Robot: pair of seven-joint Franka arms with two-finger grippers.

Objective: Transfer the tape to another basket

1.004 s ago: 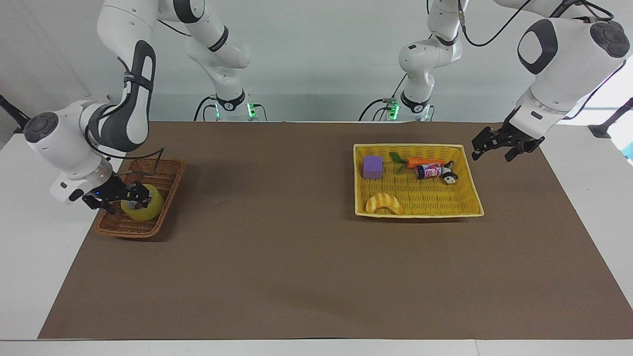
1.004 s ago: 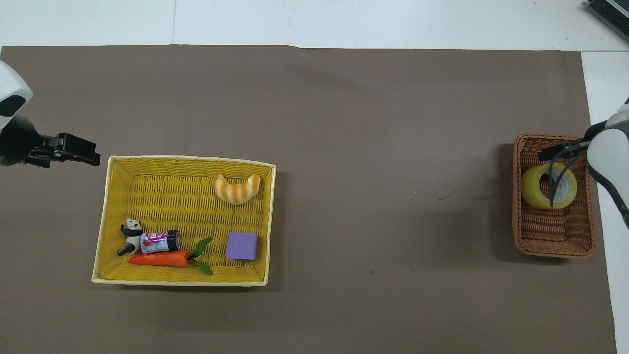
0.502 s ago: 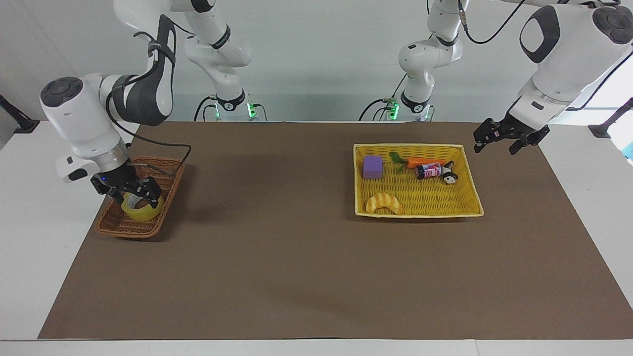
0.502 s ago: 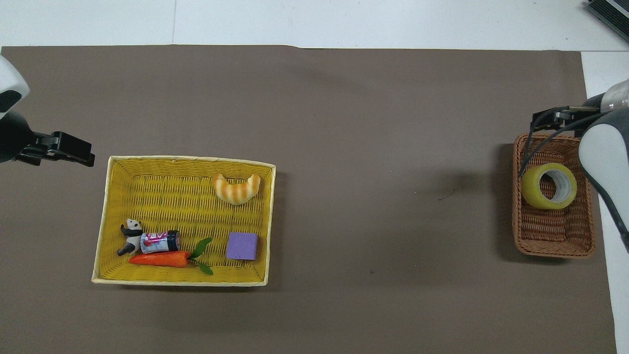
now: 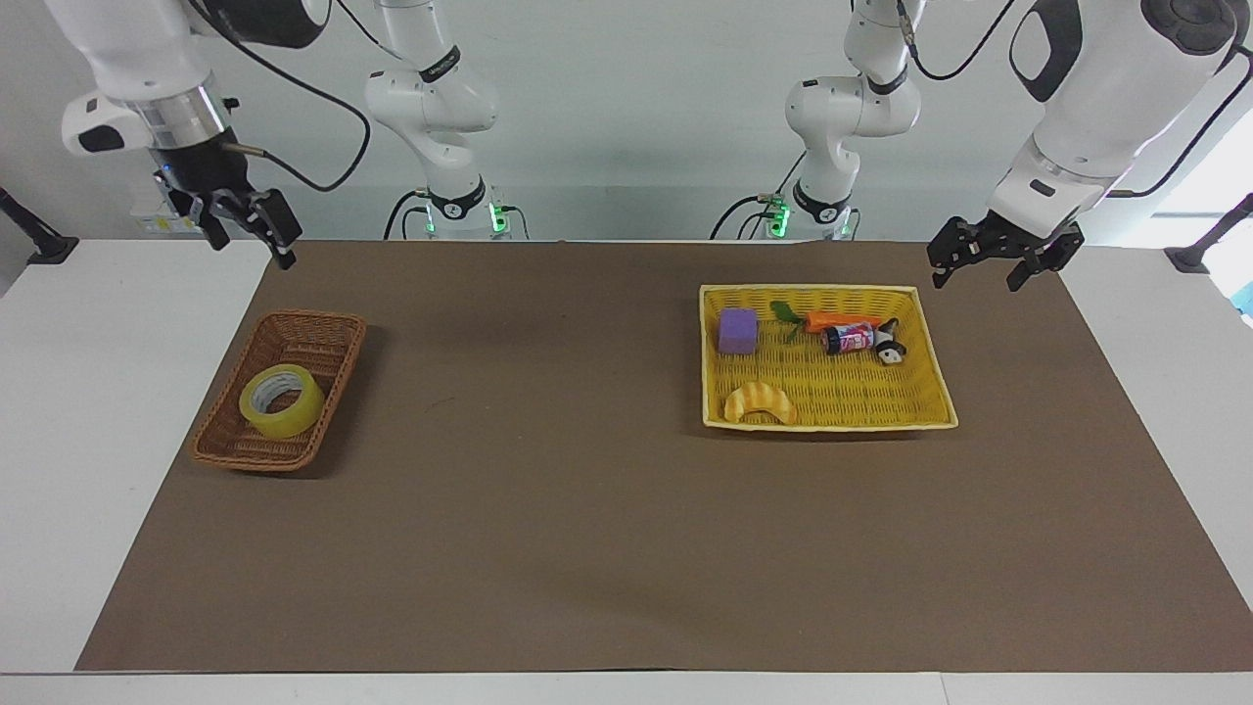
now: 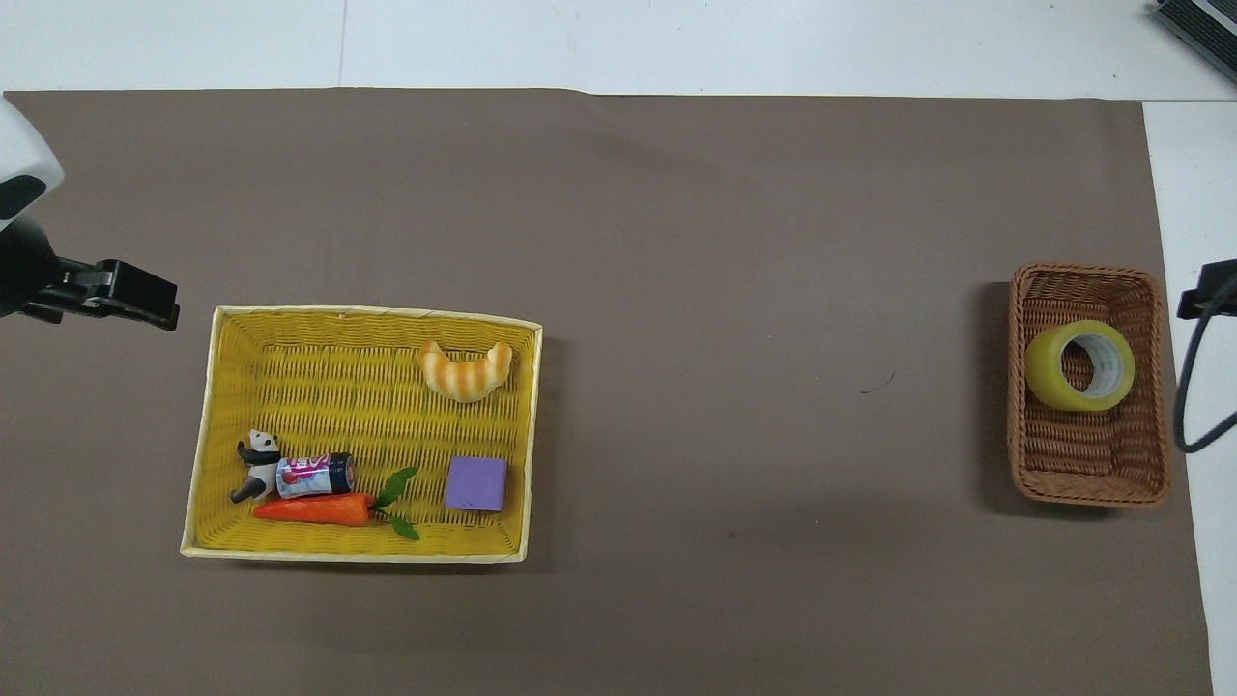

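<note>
My right gripper (image 5: 247, 223), open and empty, hangs above the table edge near the brown basket (image 5: 323, 328) (tape (image 5: 281, 399) inside); swinging low could clip its rim.

My left gripper (image 5: 997, 257), open and empty, waits.

Right gripper (image 6: 1206, 290) — cut off overhead.

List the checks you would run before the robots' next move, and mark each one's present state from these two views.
1. The tape is inside the brown wicker basket: ok.
2. The right end effector is open and holds nothing: ok.
3. The right end effector is raised well above the wicker basket, touching neither it nor the tape: ok.
4. The left end effector is open and empty, in the air by a corner of the yellow basket: ok.
5. The tape lies flat on the basket floor rather than leaning on a wall: cannot tell.
</note>
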